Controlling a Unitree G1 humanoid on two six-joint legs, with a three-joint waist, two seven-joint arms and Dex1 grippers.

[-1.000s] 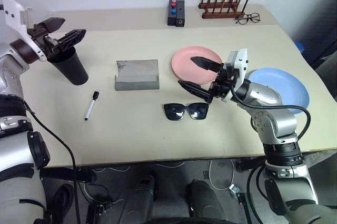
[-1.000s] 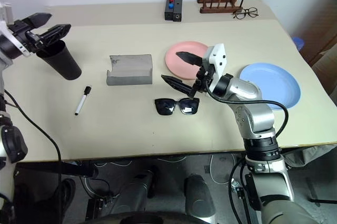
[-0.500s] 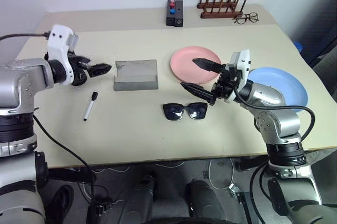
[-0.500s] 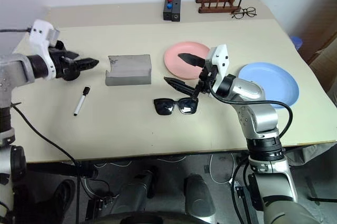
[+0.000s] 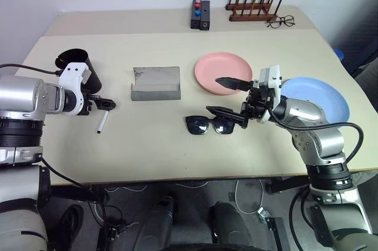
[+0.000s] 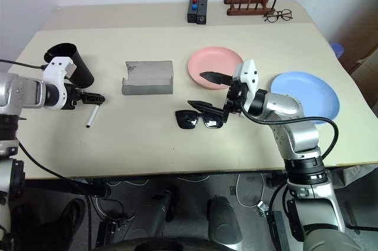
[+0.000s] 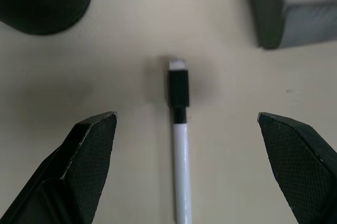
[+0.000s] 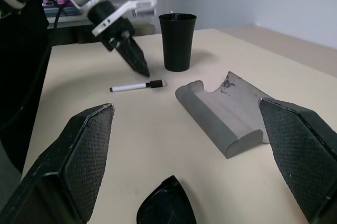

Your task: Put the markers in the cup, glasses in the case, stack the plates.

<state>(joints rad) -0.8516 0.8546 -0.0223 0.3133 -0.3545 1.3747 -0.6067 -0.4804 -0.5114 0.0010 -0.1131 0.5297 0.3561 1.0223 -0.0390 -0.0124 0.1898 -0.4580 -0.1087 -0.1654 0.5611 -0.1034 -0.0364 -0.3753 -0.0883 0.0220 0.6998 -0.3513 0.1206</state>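
White marker point(image 7: 180, 150) light, stiff, slippery; grip mid-barrel, cap pointing 12 o'clock. Left end effector point(image 7: 189, 176) open astride it; right end effector point(image 5: 227, 96) open.

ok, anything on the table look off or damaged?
Nothing spilled or tipped. One oddity: the flat grey glasses case has a scuffed, chipped-looking patch at one back corner of its flap. The tall black tumbler stands upright; the white marker lies flat.

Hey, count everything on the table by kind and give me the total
Marker: 1
Black cup: 1
Grey case: 1
Sunglasses: 1
Clear spectacles: 1
Plates: 2, pink and blue
Wooden peg rack: 1
Black box with red and blue knobs: 1
Total: 9
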